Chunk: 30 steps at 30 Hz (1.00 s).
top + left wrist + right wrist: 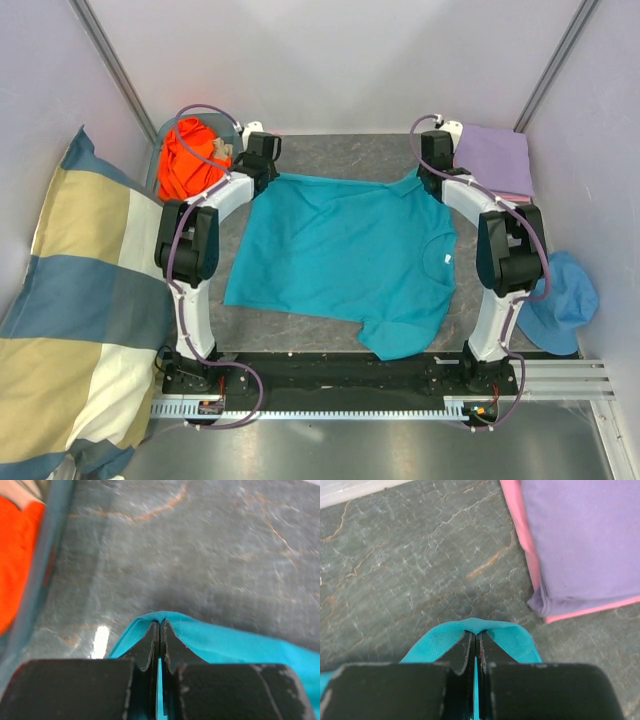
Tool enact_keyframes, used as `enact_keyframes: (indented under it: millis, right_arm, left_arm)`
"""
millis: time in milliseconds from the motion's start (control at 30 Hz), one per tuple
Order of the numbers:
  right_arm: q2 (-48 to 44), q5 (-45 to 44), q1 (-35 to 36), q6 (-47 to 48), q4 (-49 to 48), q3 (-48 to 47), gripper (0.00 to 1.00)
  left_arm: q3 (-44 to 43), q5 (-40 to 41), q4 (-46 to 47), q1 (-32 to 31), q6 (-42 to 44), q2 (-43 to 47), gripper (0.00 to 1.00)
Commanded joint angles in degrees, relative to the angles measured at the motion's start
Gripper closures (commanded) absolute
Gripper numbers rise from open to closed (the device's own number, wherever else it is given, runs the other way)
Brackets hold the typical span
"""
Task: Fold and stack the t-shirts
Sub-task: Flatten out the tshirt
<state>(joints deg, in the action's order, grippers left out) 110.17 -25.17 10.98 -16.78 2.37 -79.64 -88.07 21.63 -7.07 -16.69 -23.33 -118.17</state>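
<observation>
I see the teal shirt (pixel 340 260) spread mostly flat on the table (pixel 340 150) between the two arms. Its collar lies toward the right arm and one sleeve reaches the near edge.

The left gripper (pixel 159 626) is clenched on the shirt's far left corner. In the left wrist view a small peak of teal cloth sticks out between the pressed-together fingertips (pixel 148 640). The right gripper (pixel 475 636) is likewise clamped on the far right corner, with a fold of teal cloth bulging around the tips. From above I place both grippers at the shirt's far edge, left (pixel 266 168) and right (pixel 432 172).

The orange shirt (pixel 190 160) sits bunched at the far left, just beside the left gripper. At the far right the lavender shirt (pixel 492 155) lies folded on the pink shirt (pixel 520 540), whose edge shows along two sides. That stack is near the right gripper but apart from the teal cloth.

A blue hat (pixel 560 300) lies right of the right arm, and a checked pillow (pixel 80 300) leans along the left wall.
</observation>
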Motion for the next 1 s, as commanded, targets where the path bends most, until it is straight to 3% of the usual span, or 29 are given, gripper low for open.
enact_keyframes:
  millis: [0, 33, 100, 167, 200, 233, 267, 367, 567, 733, 967]
  right_arm:
    - [3.3, 1.5, -0.8, 0.2, -3.7, -4.7, 1.00]
    - [3.7, 1.8, -1.2, 0.1, -3.7, -5.3, 1.00]
    - [5.2, 2.2, -1.6, -0.1, -3.6, -6.8, 0.83]
    - [6.0, 1.2, -2.3, -0.9, -3.7, -7.7, 0.56]
    - [6.2, 0.6, -2.7, -1.2, -3.8, -7.9, 0.36]
    - [5.9, 0.1, -3.4, -1.4, -3.9, -8.0, 0.29]
    - [5.5, -0.4, -3.8, -1.5, -4.0, -7.5, 0.25]
    - [1.5, -0.6, -4.3, -0.8, -5.4, -4.7, 0.11]
    - [-9.9, 4.8, -3.7, -2.1, -3.3, 5.4, 0.02]
    - [-21.5, 6.4, -0.1, -6.7, 3.1, 15.5, 0.02]
    - [-31.0, 8.5, 2.1, -10.4, 6.5, 28.9, 0.02]
  left_arm:
    - [-5.0, 1.1, 3.9, 1.7, 3.6, -2.9, 0.98]
    - [-5.7, 1.2, 4.0, 1.8, 4.0, -3.4, 0.98]
    - [-7.9, 2.0, 4.0, 1.8, 5.4, -5.0, 0.93]
    - [-10.2, 3.8, 4.0, 2.2, 6.2, -6.9, 0.63]
    - [-11.0, 5.8, 4.0, 2.2, 6.5, -7.2, 0.42]
    - [-11.7, 6.4, 4.0, 2.4, 7.1, -7.2, 0.10]
    - [-12.3, 7.0, 4.0, 2.4, 7.8, -7.1, 0.00]
    - [-9.6, 6.6, 6.5, 2.4, 8.1, -3.4, 0.00]
    - [3.7, 1.5, 10.9, 0.5, 3.9, 10.8, 0.00]
    - [18.2, 1.7, 11.1, -6.0, 1.5, 21.4, 0.00]
    - [33.8, 5.6, 11.0, -13.2, -1.8, 26.8, 0.00]
